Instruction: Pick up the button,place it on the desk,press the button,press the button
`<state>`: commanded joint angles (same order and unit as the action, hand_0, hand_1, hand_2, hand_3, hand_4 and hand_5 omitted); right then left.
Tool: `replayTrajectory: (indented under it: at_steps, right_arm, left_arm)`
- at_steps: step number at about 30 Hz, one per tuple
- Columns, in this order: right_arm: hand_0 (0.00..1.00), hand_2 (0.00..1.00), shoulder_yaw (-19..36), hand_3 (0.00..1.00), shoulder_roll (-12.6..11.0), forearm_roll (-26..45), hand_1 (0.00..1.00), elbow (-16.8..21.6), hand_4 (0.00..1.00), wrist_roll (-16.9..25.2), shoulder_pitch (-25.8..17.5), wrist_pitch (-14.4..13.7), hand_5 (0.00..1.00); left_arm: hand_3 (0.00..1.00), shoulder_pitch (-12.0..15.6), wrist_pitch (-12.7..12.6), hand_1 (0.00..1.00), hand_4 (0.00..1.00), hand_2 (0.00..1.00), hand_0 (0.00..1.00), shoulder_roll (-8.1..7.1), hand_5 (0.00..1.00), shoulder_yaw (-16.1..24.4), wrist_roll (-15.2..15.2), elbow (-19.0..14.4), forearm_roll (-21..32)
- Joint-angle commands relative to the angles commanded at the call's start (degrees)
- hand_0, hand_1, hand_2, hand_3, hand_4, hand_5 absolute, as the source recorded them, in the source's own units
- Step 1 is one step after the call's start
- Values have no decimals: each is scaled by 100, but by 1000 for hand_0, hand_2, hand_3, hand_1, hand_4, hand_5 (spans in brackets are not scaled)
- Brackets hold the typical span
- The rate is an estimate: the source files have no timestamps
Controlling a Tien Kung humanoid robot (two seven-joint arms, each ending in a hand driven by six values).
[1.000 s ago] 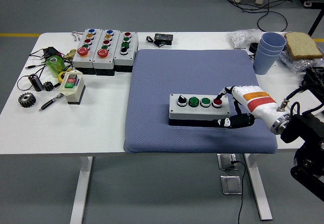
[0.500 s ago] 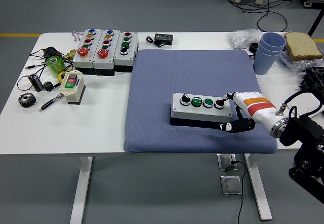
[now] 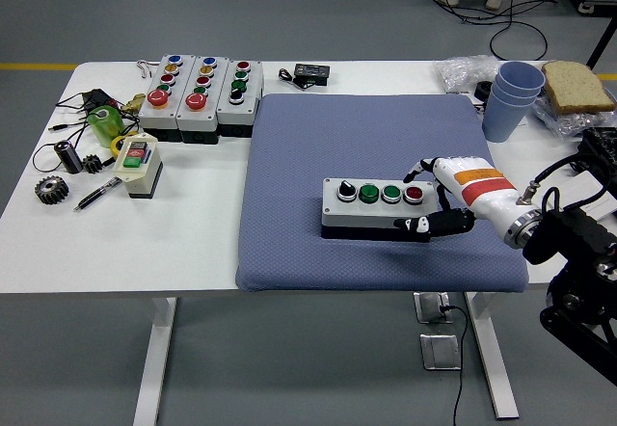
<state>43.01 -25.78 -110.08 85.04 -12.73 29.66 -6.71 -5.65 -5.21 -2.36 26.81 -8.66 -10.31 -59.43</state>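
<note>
The right hand (image 3: pixel 436 199) lies at the right end of the button box (image 3: pixel 379 204), which sits flat on the blue mat (image 3: pixel 376 146) covering the middle of the desk (image 3: pixel 193 233). The thumb (image 3: pixel 434 224) runs along the box's near face, touching or nearly touching it, while the other fingers (image 3: pixel 420 169) curl around the far right corner. The hand thus brackets the end of the box; whether it truly clamps it or merely steadies it cannot be told. The red button (image 3: pixel 414 194), the one nearest the hand, is uncovered, with no fingertip on it. Farther from the hand along the top stand two green buttons (image 3: pixel 380 194) and a black knob (image 3: pixel 346 191) at the far end.

The box lies with its long side parallel to the desk's near edge and its buttons face up, a pose suited to pressing from above. The placing step appears complete or nearly so. Bracing the end would keep the light box from sliding on the cloth during a press.

Well away, to the far left of the hand, three more button boxes (image 3: pixel 198 93) and a small switch box (image 3: pixel 137 164) rest on the bare desk. Stacked blue cups (image 3: pixel 508 98) stand beyond the hand, toward the far right corner. The left hand is out of view.
</note>
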Motion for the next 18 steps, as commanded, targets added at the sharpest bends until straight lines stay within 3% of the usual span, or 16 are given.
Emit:
replayTrajectory:
  at_steps: [18]
  right_arm:
    - [130,163,-358,654,88,56,2,-155,949,-53,96,85,567]
  left_arm:
    - [590,-8,0,662,342,673,624,-1,655,35,-7,0,-38]
